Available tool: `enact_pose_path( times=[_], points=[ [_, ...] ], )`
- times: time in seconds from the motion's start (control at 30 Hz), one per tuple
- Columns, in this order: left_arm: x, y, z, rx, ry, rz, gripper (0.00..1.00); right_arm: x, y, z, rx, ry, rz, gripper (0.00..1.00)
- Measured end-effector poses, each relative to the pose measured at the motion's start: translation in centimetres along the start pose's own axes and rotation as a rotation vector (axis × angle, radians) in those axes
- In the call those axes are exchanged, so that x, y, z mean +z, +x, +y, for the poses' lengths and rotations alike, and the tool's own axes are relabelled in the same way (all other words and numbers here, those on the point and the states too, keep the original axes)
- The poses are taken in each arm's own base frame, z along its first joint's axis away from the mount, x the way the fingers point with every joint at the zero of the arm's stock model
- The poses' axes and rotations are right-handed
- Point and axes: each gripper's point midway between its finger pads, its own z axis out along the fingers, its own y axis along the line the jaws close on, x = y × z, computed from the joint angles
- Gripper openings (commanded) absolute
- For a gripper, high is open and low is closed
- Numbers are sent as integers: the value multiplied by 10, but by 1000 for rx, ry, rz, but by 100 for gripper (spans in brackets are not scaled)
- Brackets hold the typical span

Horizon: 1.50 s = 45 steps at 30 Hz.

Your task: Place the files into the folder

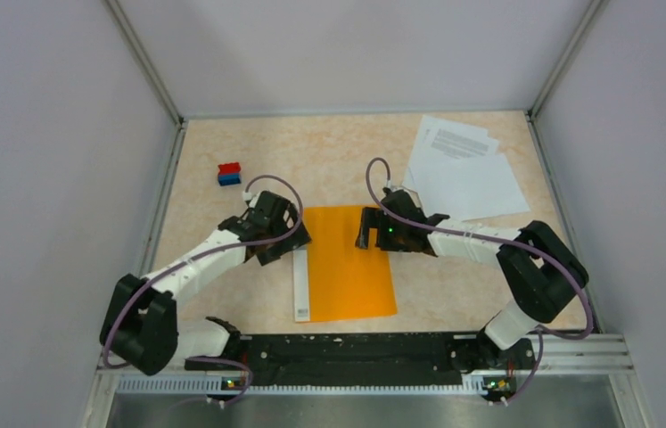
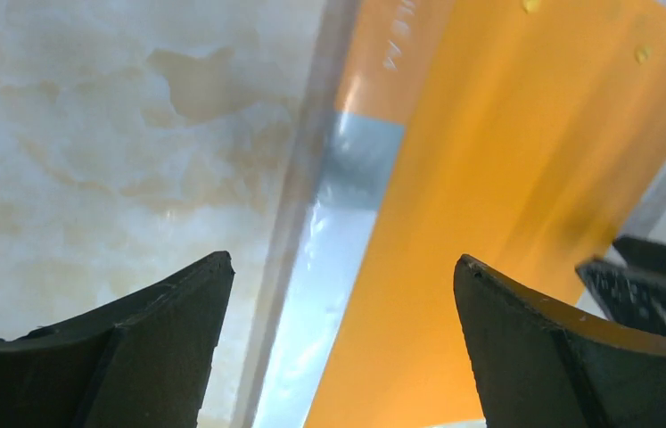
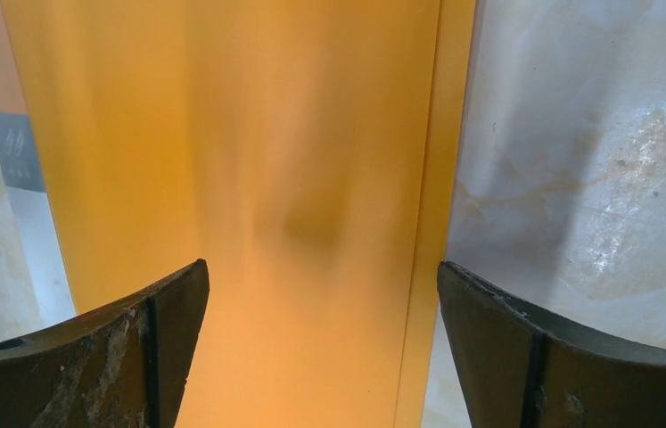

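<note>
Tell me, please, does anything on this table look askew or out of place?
Only the thin white paper sheets: they lie fanned unevenly at the far right corner. The flat bright-orange folder looks undamaged.

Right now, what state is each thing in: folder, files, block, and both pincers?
folder: closed, lying flat.
files: loose fanned stack, far right, outside the folder.
red-and-blue block: stands alone, far left.
left pincer: open, empty, above the folder's spine edge.
right pincer: open, empty, above the folder's right edge.
</note>
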Motion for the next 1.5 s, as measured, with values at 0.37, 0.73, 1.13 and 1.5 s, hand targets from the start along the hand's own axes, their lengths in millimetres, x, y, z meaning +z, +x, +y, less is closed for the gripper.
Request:
enact_pose_path(
  times=[0.37,0.73,1.13,1.5],
  points=[
    [-51,119,23,134,6,92,99,-10,7,-9,50,-1,-43,99],
    [-62,180,34,75,-33,135,99,-25,25,-18,65,13,-54,99],
    [-45,172,9,-78,66,103,99,-32,41,-13,66,6,-36,99],
    [-16,65,28,-208,20,-76,99,-35,40,-14,65,25,-24,99]
  ],
)
